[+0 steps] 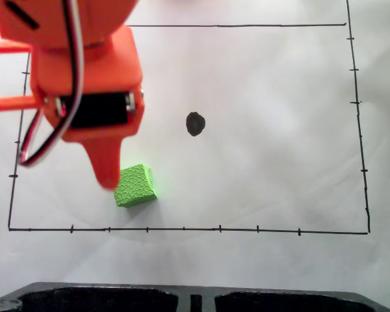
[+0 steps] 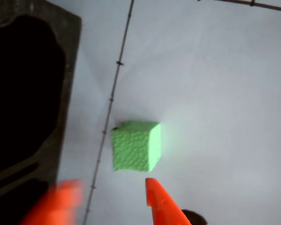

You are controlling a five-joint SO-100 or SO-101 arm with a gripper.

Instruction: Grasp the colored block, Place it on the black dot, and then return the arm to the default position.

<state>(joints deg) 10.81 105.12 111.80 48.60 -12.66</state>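
Note:
The colored block (image 1: 136,185) is a small green cube lying on white paper near the lower left of the drawn frame in the fixed view. The black dot (image 1: 195,123) sits up and to the right of it, well apart. The orange arm (image 1: 84,71) hangs over the upper left, its tapered finger (image 1: 106,168) pointing down just left of the block. In the wrist view my gripper (image 2: 110,183) is open, with both orange fingers at the bottom edge. The block (image 2: 136,146) lies just beyond their tips, not between them. Part of the dot (image 2: 195,217) peeks out beside the right finger.
A thin black border line (image 1: 182,229) with tick marks frames the paper. A dark moulded base (image 1: 195,300) runs along the bottom edge of the fixed view and appears as a dark slab (image 2: 70,70) at the left of the wrist view.

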